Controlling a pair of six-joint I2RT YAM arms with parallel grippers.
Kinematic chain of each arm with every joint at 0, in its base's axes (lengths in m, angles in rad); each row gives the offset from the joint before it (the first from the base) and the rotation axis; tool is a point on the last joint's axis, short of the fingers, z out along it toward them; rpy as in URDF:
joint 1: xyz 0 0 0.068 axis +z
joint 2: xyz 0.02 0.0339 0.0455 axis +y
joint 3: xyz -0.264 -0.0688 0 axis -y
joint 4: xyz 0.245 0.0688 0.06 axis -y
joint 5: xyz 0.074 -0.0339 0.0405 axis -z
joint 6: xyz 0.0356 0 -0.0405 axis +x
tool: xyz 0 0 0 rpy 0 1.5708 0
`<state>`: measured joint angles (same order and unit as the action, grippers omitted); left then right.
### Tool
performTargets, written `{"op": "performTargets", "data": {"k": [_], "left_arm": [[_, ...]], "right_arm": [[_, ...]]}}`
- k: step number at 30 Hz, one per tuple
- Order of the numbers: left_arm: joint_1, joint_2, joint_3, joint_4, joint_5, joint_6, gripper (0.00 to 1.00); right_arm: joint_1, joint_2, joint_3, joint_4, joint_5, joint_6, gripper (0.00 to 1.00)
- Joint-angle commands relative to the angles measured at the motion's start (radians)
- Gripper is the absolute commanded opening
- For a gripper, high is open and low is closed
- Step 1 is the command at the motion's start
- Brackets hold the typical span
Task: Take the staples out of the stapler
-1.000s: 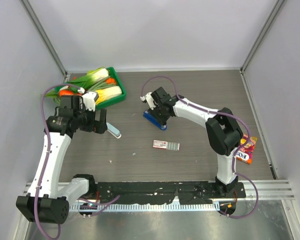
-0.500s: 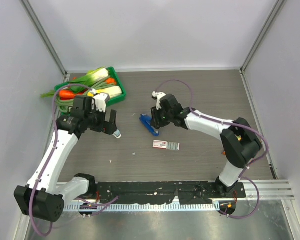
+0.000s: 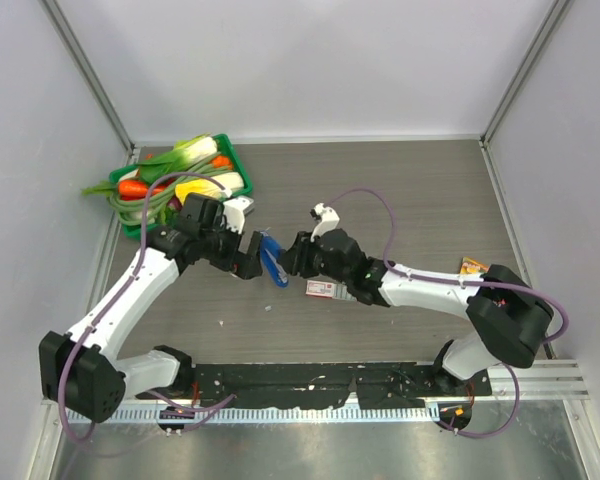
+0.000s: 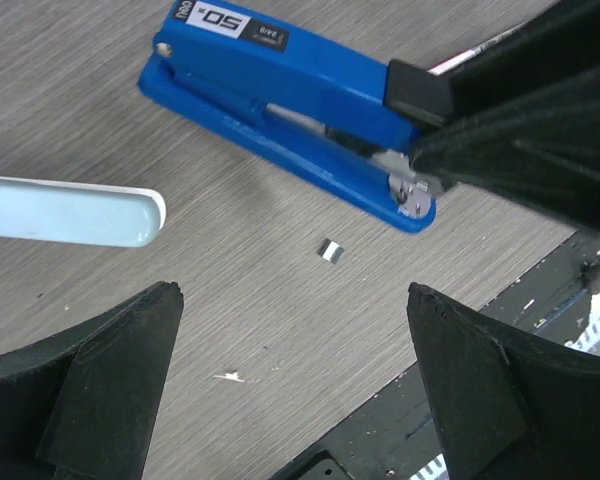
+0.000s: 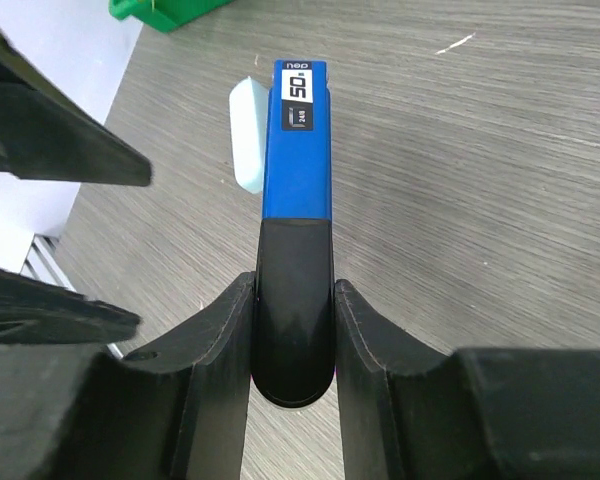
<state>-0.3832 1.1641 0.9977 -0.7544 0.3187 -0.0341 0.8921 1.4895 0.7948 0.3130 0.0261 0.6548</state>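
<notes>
While both arms reach toward the middle of the bench (image 3: 400,190), the count stands as follows: one stapler (image 3: 271,259), two grippers, one pale teal block (image 4: 70,210), one loose bit of staple (image 4: 329,251), one small red-and-white box (image 3: 325,290), one green tray (image 3: 238,160) of vegetables and one orange packet (image 3: 472,266).

Stapler: blue, with a white "50" label at its rear end. It sits near the bench centre, between the two grippers. It is raised off the bench.

Right gripper (image 5: 293,285): clamped on the stapler's black front end, one finger on each side. The blue body points straight away from it, toward the pale block, which lies just beside the stapler's rear.

Left gripper (image 4: 295,330): jaws spread wide, nothing between them. In its own view the stapler lies beyond the fingertips, slantwise, apart from both fingers (image 4: 110,380). From above, this gripper stands just to the left of the stapler.

Loose staple bit: on the bench surface, just beside the stapler's clamped end.

Box: partly hidden under the right arm, near the stapler.

Tray: at the far left corner. Packet: near the right edge.
</notes>
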Motion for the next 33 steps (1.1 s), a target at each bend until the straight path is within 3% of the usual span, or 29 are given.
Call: {"op": "performTargets", "data": {"k": [1,6,9,19,24,27,29,32,33], "left_arm": [[-0.009,0.043,0.025,0.064,0.077,-0.061,1.0],[-0.019,0.059,0.012,0.073,0.112,-0.07,1.0],[-0.019,0.049,-0.007,0.092,0.143,-0.072,1.0],[-0.019,0.052,-0.024,0.148,0.207,-0.035,0.84],[-0.02,0.058,-0.027,0.167,0.267,-0.015,0.86],[-0.02,0.072,-0.021,0.173,0.272,-0.013,0.82],[-0.02,0.081,-0.021,0.171,0.273,-0.009,0.77],[-0.02,0.086,-0.022,0.168,0.284,0.0,0.6],[-0.019,0.088,-0.022,0.167,0.28,0.005,0.49]], "right_arm": [[0.062,-0.061,0.007,0.25,0.248,0.088,0.01],[0.122,-0.072,-0.014,0.314,0.454,0.117,0.01],[0.128,-0.081,-0.041,0.376,0.498,0.157,0.01],[0.157,-0.08,-0.078,0.478,0.512,0.276,0.01],[0.176,-0.068,-0.089,0.506,0.5,0.31,0.01],[0.18,-0.057,-0.091,0.52,0.492,0.325,0.01],[0.182,-0.048,-0.094,0.543,0.48,0.341,0.01],[0.189,-0.041,-0.097,0.563,0.483,0.347,0.01],[0.191,-0.043,-0.098,0.564,0.483,0.347,0.01]]}}
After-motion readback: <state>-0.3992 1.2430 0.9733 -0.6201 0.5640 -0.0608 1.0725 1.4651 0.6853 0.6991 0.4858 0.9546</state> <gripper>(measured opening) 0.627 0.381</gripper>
